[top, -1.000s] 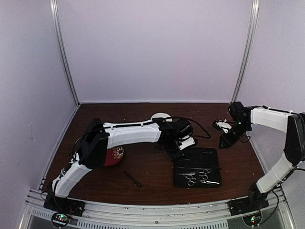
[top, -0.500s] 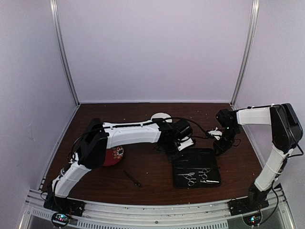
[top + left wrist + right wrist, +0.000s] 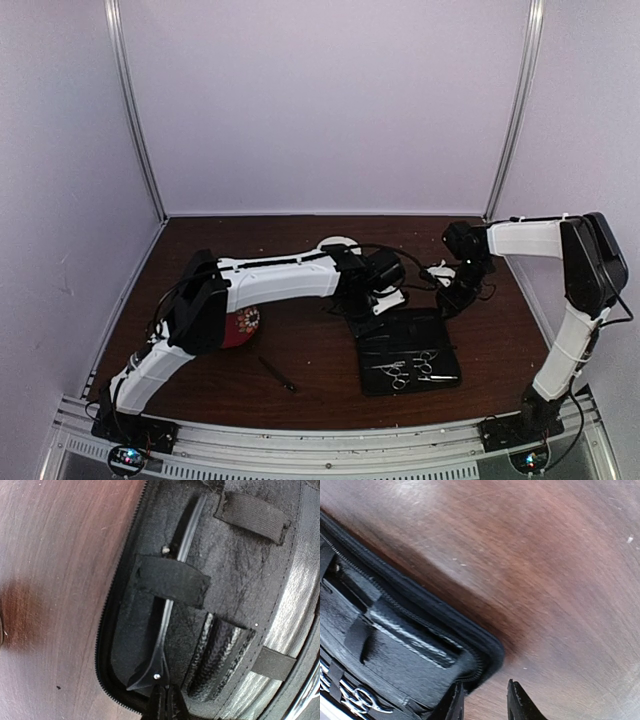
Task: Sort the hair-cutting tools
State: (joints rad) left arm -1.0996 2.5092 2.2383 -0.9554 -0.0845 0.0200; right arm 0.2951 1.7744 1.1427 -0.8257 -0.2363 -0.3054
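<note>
Two of three stowed, at a guess: leftmost, see the thin black stick (image 3: 278, 374) loose on the table (image 3: 330, 397), well apart from the black case (image 3: 440, 335), long axis slanting far-left to near-right. Next, find the left gripper (image 3: 164, 705) apparently pinched on the end of a slim black clip (image 3: 172, 590) strapped inside that case. Then the two scissors (image 3: 402, 376) in its near half, lying left-to-right, rings seemingly rightmost, and the right gripper (image 3: 486, 702) spread open at a case corner.

No readable text, labels, brands or numbers anywhere.
</note>
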